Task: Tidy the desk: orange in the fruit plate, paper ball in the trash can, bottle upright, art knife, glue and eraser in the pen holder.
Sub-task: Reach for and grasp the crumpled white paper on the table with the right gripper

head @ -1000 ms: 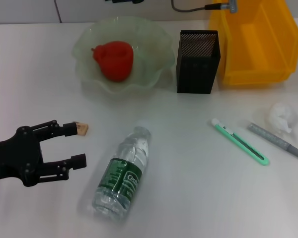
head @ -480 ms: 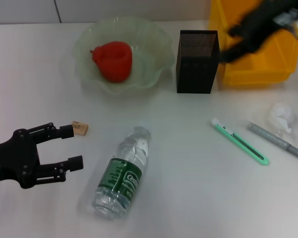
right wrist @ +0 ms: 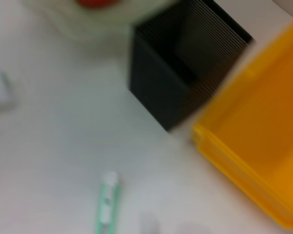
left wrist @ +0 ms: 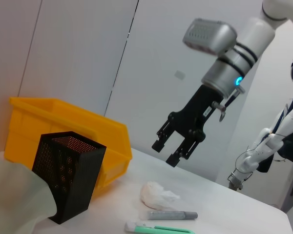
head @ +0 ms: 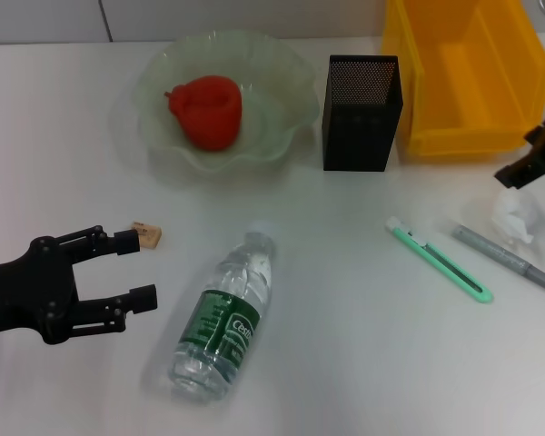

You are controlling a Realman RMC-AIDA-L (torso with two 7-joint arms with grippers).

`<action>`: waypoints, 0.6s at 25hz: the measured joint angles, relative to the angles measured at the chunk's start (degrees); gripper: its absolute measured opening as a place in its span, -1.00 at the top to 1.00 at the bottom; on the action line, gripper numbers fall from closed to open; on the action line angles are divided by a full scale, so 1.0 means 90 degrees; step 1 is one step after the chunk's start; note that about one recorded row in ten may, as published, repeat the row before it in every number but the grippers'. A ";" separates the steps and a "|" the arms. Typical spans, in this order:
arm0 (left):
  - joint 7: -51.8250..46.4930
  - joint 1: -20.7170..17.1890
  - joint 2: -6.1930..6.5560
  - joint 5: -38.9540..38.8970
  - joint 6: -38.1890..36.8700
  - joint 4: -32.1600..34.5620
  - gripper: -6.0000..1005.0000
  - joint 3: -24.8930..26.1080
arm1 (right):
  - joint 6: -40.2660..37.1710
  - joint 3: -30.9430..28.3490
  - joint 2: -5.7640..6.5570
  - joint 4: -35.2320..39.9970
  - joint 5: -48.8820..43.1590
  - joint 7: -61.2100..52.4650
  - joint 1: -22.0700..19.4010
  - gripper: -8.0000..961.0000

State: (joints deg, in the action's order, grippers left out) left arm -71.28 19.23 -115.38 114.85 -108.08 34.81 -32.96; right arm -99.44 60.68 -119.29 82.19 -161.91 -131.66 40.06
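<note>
Head view puts the right gripper [head: 527,173] at the right edge of the desk [head: 345,363], hanging just above the paper ball [head: 516,216]; the left wrist view shows its black fingers [left wrist: 172,144] parted with nothing between them. The ball lies between the trash can [head: 463,82] and the glue [head: 506,258], with the art knife [head: 439,259] a little further in. Crumpled tissue like this should be very light and soft, likely to squash rather than slip, so a pinch across its bulk from above ought to hold.

The left gripper [head: 132,270] sits low on the left with fingers apart, the eraser [head: 147,234] on the table below its far fingertip. That small, stiff block needs a narrow, centred pinch. The bottle [head: 224,318] lies on its side nearby, and the orange [head: 209,109] already rests in the fruit plate [head: 163,136] beside the pen holder [head: 361,113].
</note>
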 joint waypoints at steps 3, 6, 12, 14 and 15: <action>-0.0012 -0.0001 -0.0002 0.0002 0.0000 -0.0001 -0.68 0.0000 | 0.0405 -0.0047 -0.0008 -0.0261 -0.0109 0.0022 -0.0210 -0.45; -0.0012 -0.0005 -0.0007 0.0003 0.0000 -0.0001 -0.68 0.0000 | 0.0641 -0.0054 0.0007 -0.0658 -0.0115 0.0047 -0.0244 -0.45; -0.0012 0.0024 -0.0023 0.0003 0.0008 -0.0001 -0.68 0.0000 | 0.0987 -0.0008 0.0012 -0.1202 -0.0125 0.0113 -0.0260 -0.45; -0.0011 0.0029 -0.0024 0.0003 0.0008 -0.0001 -0.68 -0.0002 | 0.1100 -0.0001 0.0008 -0.1298 -0.0119 0.0114 -0.0277 -0.45; -0.0011 0.0033 -0.0034 0.0003 0.0011 -0.0001 -0.68 -0.0009 | 0.1144 0.0001 0.0007 -0.1330 -0.0115 0.0115 -0.0290 -0.45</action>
State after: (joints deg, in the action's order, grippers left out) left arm -71.38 19.52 -115.68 114.88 -107.99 34.80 -33.04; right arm -89.14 60.69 -119.23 70.22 -162.95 -130.63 37.46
